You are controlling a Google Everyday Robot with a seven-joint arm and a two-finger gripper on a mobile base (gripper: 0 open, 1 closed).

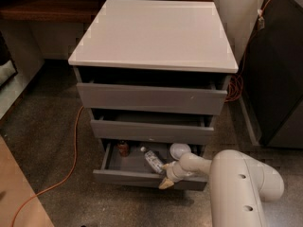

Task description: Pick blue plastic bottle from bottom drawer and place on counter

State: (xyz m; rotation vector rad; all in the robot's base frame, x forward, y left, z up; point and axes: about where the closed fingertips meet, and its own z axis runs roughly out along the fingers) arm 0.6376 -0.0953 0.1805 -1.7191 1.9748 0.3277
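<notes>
Bulky cream-white robot arm [236, 193] fills the lower right and hides the right front corner of the lowest grey drawer [137, 178], which is pulled open. An orange cable [72, 156] snakes over the speckled grey floor [52, 126] on the left. The gripper [166, 178] sits over the drawer's front edge, tan tip pointing down; it is wide open, though it seems to touch the near end of the small clear plastic bottle [152, 160]. The bottle lies on its side inside the drawer, mid-right, white cap away from the arm. A short red-brown can [123, 148] stands at back left, a white round bowl [180, 150] at back right. Two upper grey drawers [151, 98] are slightly open. Above them is the smooth white counter slab [156, 32]. A dark brown wooden shelf [42, 6] is at far left and a dark cabinet [284, 79] at right.
</notes>
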